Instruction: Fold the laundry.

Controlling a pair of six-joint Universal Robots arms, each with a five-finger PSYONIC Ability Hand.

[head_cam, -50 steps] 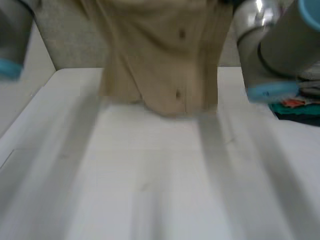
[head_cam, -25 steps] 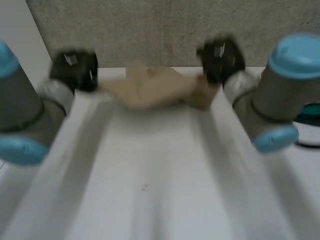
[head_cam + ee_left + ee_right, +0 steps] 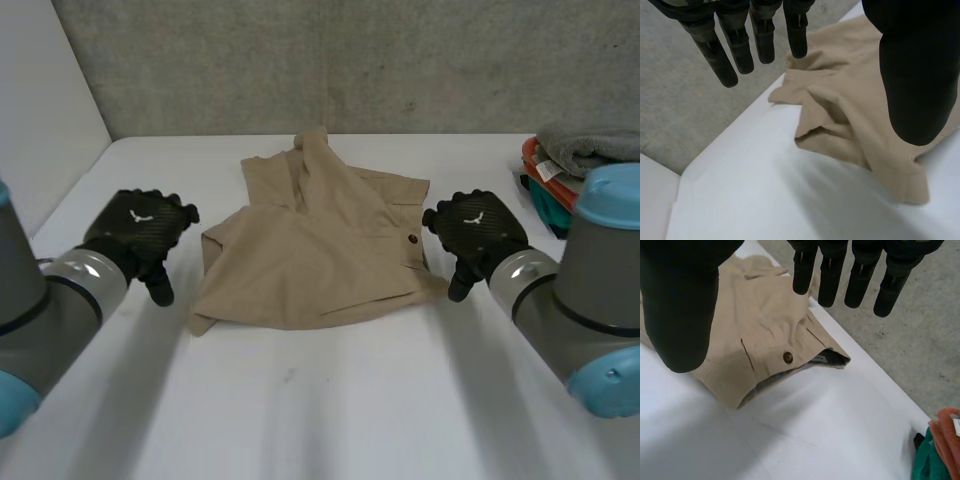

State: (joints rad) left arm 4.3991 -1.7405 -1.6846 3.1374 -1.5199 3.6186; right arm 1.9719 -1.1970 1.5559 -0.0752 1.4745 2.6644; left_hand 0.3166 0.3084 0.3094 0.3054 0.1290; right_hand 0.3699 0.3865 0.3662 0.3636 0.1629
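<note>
— Concrete wall (image 3: 400, 60) behind, white bench (image 3: 320, 430) before us. In the head view our tan garment (image 3: 310, 255) lies rumpled at the bench's far middle. Our left hand (image 3: 140, 232) and right hand (image 3: 475, 235) sit just beside its two sides, ready, we judge, to square it for folding.

— Left wrist view: our fingers (image 3: 740, 50) hang straight and wide, holding nothing, above a bunched edge.

— Right wrist view: wide and empty too, over the button (image 3: 788, 357).

— Any writing?

— None we can read. The white marks (image 3: 136, 213) on our hands are too small.
</note>
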